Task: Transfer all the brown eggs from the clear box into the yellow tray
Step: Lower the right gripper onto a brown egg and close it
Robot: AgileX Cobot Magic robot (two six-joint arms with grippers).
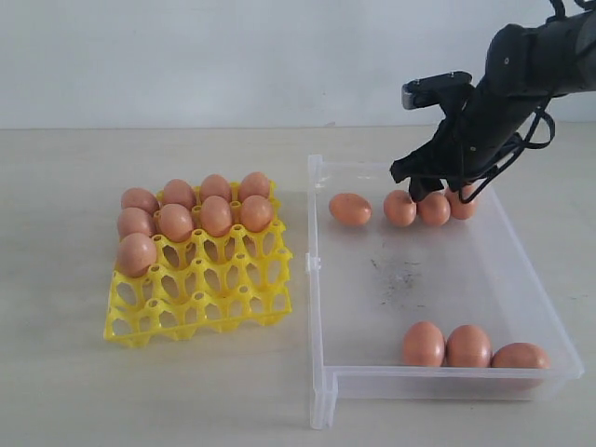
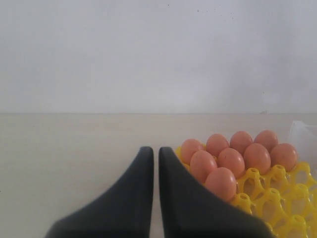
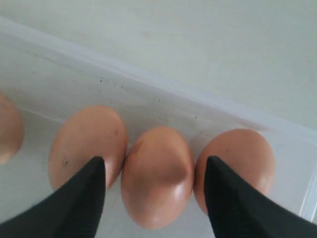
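Observation:
The yellow tray (image 1: pixel 214 298) lies on the left of the table, and several brown eggs (image 1: pixel 216 214) fill its far cups. The clear box (image 1: pixel 315 279) on the right holds a far row of eggs and three eggs (image 1: pixel 468 345) at its near wall. My right gripper (image 1: pixel 430 189) hangs open over the far row. In the right wrist view it (image 3: pixel 154 166) straddles the middle egg (image 3: pixel 157 198), one finger over each neighbour (image 3: pixel 86 144), not touching. My left gripper (image 2: pixel 151 149) is shut and empty, high above the table, with the tray (image 2: pixel 277 198) and its eggs (image 2: pixel 231 161) ahead to the right.
One egg (image 1: pixel 350 209) lies apart at the left end of the far row. The box's far wall (image 3: pixel 148 84) runs just behind the three eggs under my right gripper. Dark scuff marks (image 1: pixel 399 273) spot the box floor. The tray's near cups (image 1: pixel 200 279) hold nothing.

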